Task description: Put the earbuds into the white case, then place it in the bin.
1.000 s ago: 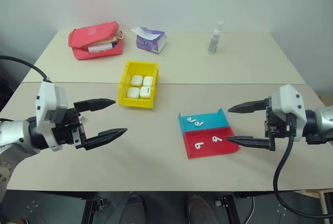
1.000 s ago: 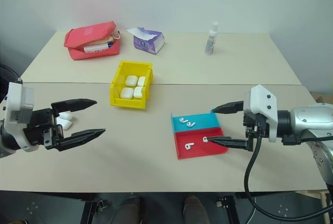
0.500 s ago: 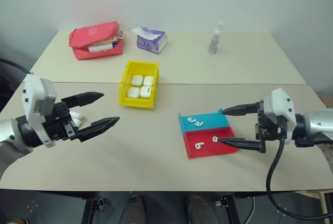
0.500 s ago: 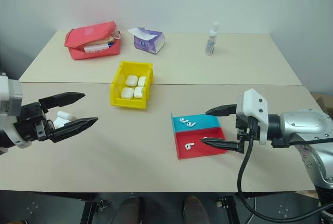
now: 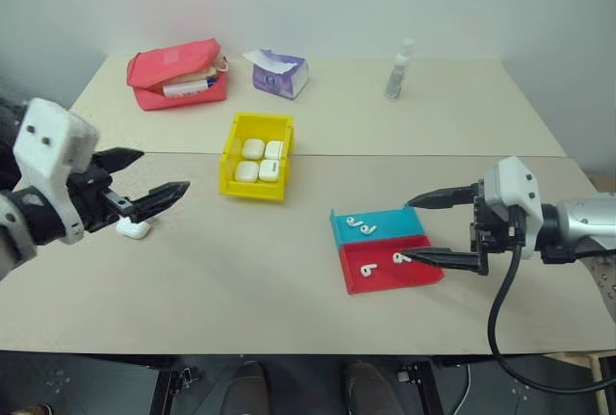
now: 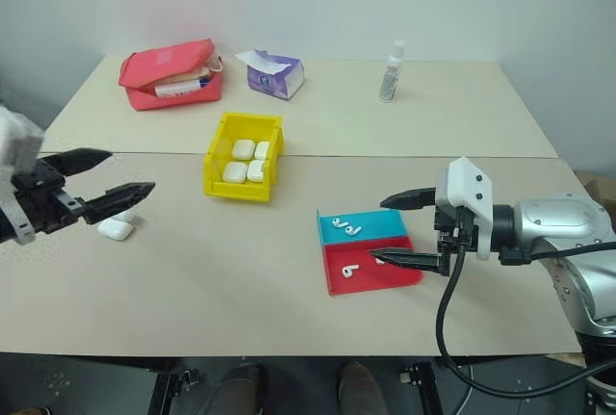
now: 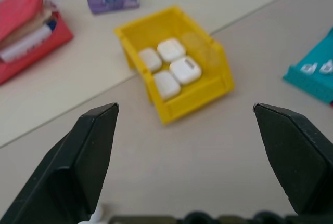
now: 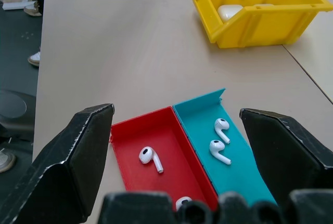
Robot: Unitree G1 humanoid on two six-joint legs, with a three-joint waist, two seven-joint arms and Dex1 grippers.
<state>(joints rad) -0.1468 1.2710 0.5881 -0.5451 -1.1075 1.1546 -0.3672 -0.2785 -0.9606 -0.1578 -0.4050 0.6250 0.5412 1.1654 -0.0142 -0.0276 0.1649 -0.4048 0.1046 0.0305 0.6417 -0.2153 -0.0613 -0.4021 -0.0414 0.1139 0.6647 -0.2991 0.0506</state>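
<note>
A loose white case (image 5: pixel 133 229) lies on the table at the left, its lid apparently flipped up. My left gripper (image 5: pixel 164 171) hangs open just above and beyond it, empty, pointing toward the yellow bin (image 5: pixel 232 150). The bin (image 7: pixel 193 101) holds several more white cases (image 7: pixel 169 70). Two earbuds (image 8: pixel 219 140) lie in the teal tray (image 8: pixel 244 177), and two earbuds (image 8: pixel 151 158) lie in the red tray (image 8: pixel 130 146) beside it. My right gripper (image 5: pixel 412 232) stands open and empty at the trays' right side, one finger over each tray's end.
At the back of the table are a red pouch (image 5: pixel 177 74), a purple tissue pack (image 5: pixel 280 73) and a clear bottle (image 5: pixel 397 70). A seam (image 5: pixel 433 156) runs across where the two tabletops meet. Bare tabletop lies between the bin and the trays.
My left gripper has swung left and away from the table's middle, still open, uncovering the loose white case. The right gripper has stayed by the trays.
</note>
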